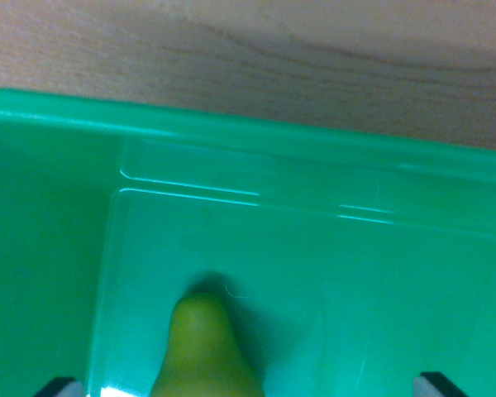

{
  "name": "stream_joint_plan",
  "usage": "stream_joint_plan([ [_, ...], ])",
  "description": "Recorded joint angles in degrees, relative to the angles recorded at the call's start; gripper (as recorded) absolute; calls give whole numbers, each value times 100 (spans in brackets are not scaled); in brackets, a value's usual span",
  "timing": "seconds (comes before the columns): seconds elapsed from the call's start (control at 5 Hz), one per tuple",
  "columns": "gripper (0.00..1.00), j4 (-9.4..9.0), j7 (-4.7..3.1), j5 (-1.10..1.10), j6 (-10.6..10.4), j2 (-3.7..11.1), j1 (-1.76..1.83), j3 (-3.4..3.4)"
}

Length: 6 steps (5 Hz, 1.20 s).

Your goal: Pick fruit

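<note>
- Only the tips of the two fingers (248, 387) are visible, as small dark corners at the bottom edge of the wrist view: one at about 7 o'clock (59, 386) and the other at about 5 o'clock.
- The fingers stand wide apart, so they are released and they grasp nothing.
- Between the two tips lies the fruit, a yellow-green pear (203, 351), at 6 o'clock in the picture.
- The pear points with its narrow neck toward 12 o'clock, and its wider body goes out of the picture at the bottom edge.
- The pear is nearer to the finger at the wrist view's left than to the other one; there is a gap on both sides, and it touches neither tip as far as I can see.
- The pear rests on the floor of a green plastic tray (331, 273), and a small dark shadow lies around its neck.
- The tray floor is smooth and shiny, with some raised lines running across it from 9 o'clock to 3 o'clock.
- The tray rim (231, 124) runs across the upper part of the picture, and a side wall goes down at 9 o'clock.
- Beyond the rim, at 12 o'clock, a light wooden table (256, 50) is visible.
</note>
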Motion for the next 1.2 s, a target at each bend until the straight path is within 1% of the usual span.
stream_joint_plan([
  [0.2, 0, 0, 0, 0, 0, 0, 0, 0],
  [0.4, 0, -208, -9, 24, -260, 119, 9, 29],
  [0.6, 0, -208, -9, 24, -260, 119, 9, 29],
  [0.8, 0, -407, -17, 47, -509, 233, 17, 57],
  [1.0, 0, -407, -17, 47, -509, 233, 17, 57],
  [1.2, 0, -596, -25, 69, -746, 341, 25, 84],
])
